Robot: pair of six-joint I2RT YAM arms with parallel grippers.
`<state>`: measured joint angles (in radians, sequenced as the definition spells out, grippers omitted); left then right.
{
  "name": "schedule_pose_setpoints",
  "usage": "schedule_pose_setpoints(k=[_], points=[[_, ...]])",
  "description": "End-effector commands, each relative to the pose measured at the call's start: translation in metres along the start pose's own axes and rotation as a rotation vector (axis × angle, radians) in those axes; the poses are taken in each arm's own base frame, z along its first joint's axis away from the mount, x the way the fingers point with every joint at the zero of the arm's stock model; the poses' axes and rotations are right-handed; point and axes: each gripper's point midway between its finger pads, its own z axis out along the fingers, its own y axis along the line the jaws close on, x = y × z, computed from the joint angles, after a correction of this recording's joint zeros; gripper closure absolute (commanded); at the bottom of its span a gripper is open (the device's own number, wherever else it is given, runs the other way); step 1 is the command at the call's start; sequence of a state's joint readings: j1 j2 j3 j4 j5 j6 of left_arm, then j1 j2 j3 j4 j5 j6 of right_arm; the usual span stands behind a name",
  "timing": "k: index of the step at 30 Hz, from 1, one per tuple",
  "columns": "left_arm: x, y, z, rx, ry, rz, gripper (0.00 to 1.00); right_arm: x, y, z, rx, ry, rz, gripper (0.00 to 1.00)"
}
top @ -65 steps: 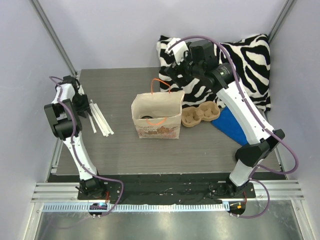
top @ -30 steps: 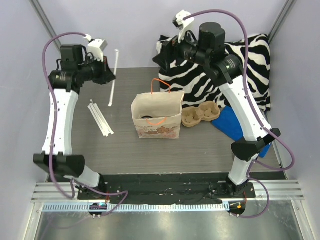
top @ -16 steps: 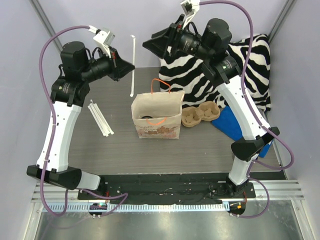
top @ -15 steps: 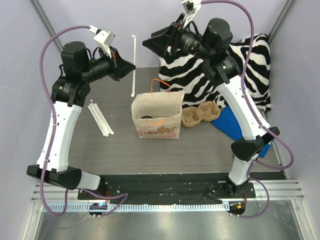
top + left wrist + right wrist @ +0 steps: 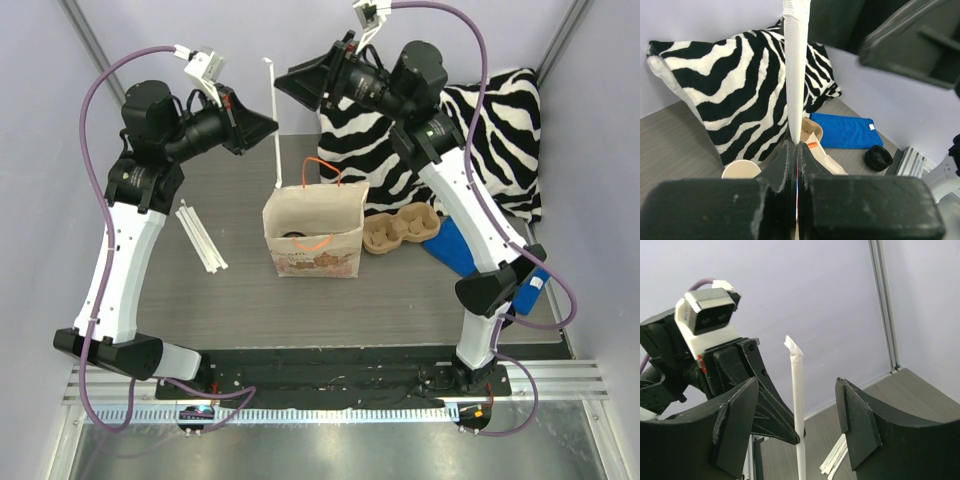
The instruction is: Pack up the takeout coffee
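Hold wrapped straw (image 5: pixel 796 75) upright in clenched left jaws, 12 o'clock of paper bag (image 5: pixel 312 250). Centre spread right jaws on upper half, close squarely, only then release left. Aim beside takeout coffee (image 5: pixel 297 236), seemingly inside bag, black lid showing

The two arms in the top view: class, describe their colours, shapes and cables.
Both arms, left and right, have white link shells with black joints. A purple cable loops along each. The fingers are black and wedge-shaped; each wrist carries a small white camera mount.
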<state>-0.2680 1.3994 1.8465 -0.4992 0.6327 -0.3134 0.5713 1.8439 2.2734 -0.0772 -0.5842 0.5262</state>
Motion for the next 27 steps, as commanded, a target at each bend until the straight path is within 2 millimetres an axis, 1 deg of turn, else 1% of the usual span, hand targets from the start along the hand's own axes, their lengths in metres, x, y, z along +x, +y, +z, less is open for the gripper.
schedule_pose_setpoints(k=[1,4,5,7,9,10,11,12,13,14,15,16,18,19,20,21,22,23,24,25,26,27], points=[[-0.019,-0.018,-0.004,0.055,-0.066,0.008,1.00,-0.007,0.012,0.009,-0.036,-0.046,-0.003,0.30],[-0.021,-0.020,-0.003,0.060,-0.078,-0.004,1.00,-0.004,0.011,0.011,-0.038,-0.043,-0.006,0.33],[-0.023,-0.021,-0.004,0.065,-0.081,-0.003,1.00,-0.004,0.011,0.012,-0.036,-0.043,-0.006,0.36],[-0.023,-0.022,-0.004,0.070,-0.084,-0.009,1.00,-0.002,0.009,0.013,-0.031,-0.040,-0.005,0.39],[-0.021,-0.023,-0.004,0.073,-0.082,-0.010,1.00,-0.002,0.009,0.014,-0.034,-0.042,-0.005,0.48],[-0.020,-0.025,-0.003,0.077,-0.081,-0.010,1.00,-0.002,0.010,0.015,-0.036,-0.043,-0.006,0.53],[-0.019,-0.025,-0.003,0.077,-0.079,-0.012,1.00,-0.003,0.012,0.015,-0.039,-0.045,-0.004,0.69],[-0.019,-0.025,-0.003,0.075,-0.079,-0.013,1.00,-0.005,0.012,0.016,-0.039,-0.047,-0.005,0.78],[-0.016,-0.024,-0.002,0.072,-0.075,-0.015,1.00,-0.004,0.011,0.016,-0.037,-0.045,-0.002,0.97],[-0.016,-0.023,-0.003,0.066,-0.076,-0.017,0.99,-0.005,0.012,0.016,-0.035,-0.045,-0.004,0.99],[-0.017,-0.019,-0.003,0.042,-0.084,-0.021,0.93,-0.005,0.012,0.016,-0.037,-0.041,-0.002,0.99],[-0.015,-0.016,-0.003,0.022,-0.078,-0.032,0.72,-0.004,0.012,0.016,-0.036,-0.038,-0.004,0.99],[-0.017,-0.008,-0.006,-0.037,-0.090,-0.037,0.41,-0.005,0.015,0.014,-0.039,-0.032,-0.018,0.99],[-0.017,0.005,-0.010,-0.111,-0.093,-0.048,0.24,-0.005,0.015,0.013,-0.040,-0.031,-0.027,0.99],[-0.019,0.010,-0.015,-0.140,-0.097,-0.040,0.18,-0.008,0.020,0.009,-0.047,-0.029,-0.054,0.99],[-0.020,0.015,-0.020,-0.165,-0.100,-0.039,0.13,-0.007,0.019,0.007,-0.045,-0.024,-0.065,0.99],[-0.017,0.025,-0.026,-0.210,-0.093,-0.044,0.05,-0.008,0.022,0.005,-0.048,-0.023,-0.079,0.99],[-0.016,0.028,-0.030,-0.231,-0.090,-0.038,0.00,-0.009,0.025,0.002,-0.049,-0.018,-0.105,0.99],[-0.017,0.029,-0.037,-0.250,-0.089,-0.004,0.00,-0.009,0.027,0.000,-0.052,-0.014,-0.115,0.99],[-0.004,0.037,-0.044,-0.296,-0.056,0.016,0.00,-0.010,0.031,-0.006,-0.053,-0.005,-0.143,0.99],[0.006,0.040,-0.051,-0.320,-0.036,0.011,0.00,-0.010,0.032,-0.008,-0.060,0.002,-0.160,0.99],[0.007,0.045,-0.056,-0.352,-0.038,0.012,0.00,-0.004,0.031,-0.010,-0.055,0.027,-0.167,0.99]])
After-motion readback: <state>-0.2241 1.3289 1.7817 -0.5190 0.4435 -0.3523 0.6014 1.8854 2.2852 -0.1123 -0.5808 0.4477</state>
